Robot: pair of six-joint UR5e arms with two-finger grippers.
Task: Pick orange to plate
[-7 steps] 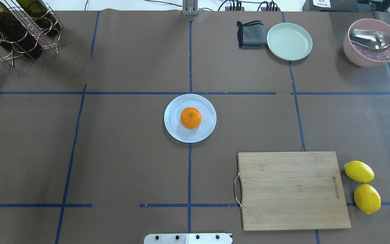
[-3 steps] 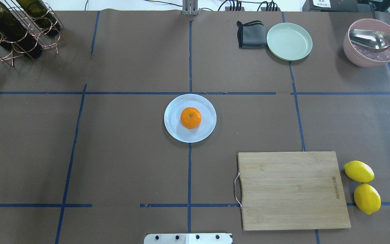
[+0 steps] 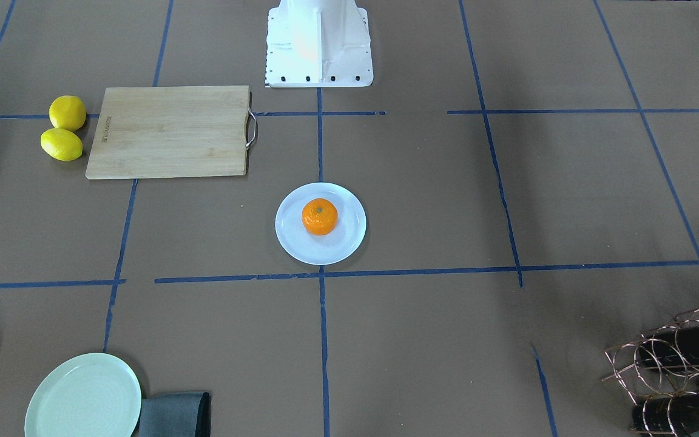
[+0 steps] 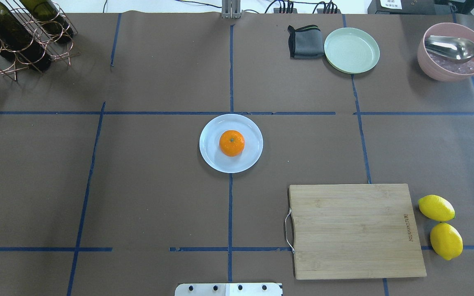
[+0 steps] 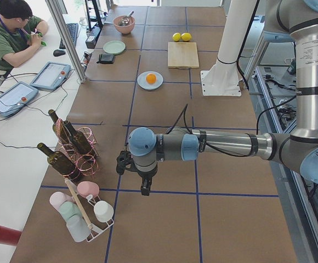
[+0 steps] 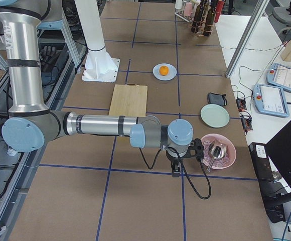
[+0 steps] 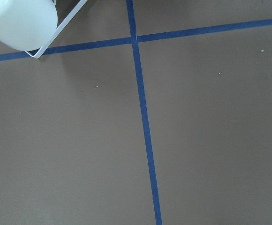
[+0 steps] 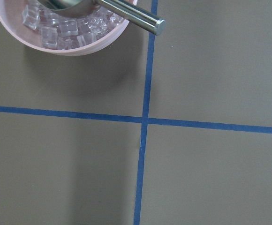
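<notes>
The orange (image 4: 232, 143) sits on the pale blue-white plate (image 4: 213, 158) at the centre of the bench (image 4: 159, 197), close to the plate's middle with its stem dimple up. Nothing touches it. By that lay, the task looks done, and I judge that nothing is left beyond parking the arms.

The left arm (image 5: 219, 143) hangs over bare bench at the left end, just beside a mug rack (image 5: 85, 211), well apart from the plate. Its wrist camera shows only brown paper, blue tape lines and one white mug (image 7: 18, 21). The left jaws show only from the side camera, so I cannot tell whether they are released or clenched. The right arm (image 6: 100, 124) hangs at the right end near the pink bowl (image 6: 229, 159). The right jaws are likewise seen only from the side and cannot be judged.

Around the plate, from left to right:
- A copper wire rack of wine bottles (image 4: 19, 37) stands in the far left corner.
- A folded grey cloth (image 4: 305, 41) lies just beside a pale green plate (image 4: 351, 50) at the far edge.
- A bamboo cutting board (image 4: 354, 230) lies near the robot's side.
- The pink bowl holds ice cubes (image 8: 56, 33) and a metal scoop (image 4: 453, 47).
- Two lemons (image 4: 436, 207) lie just beside the board's right edge.

None of these stands near the orange or crowds the plate.
</notes>
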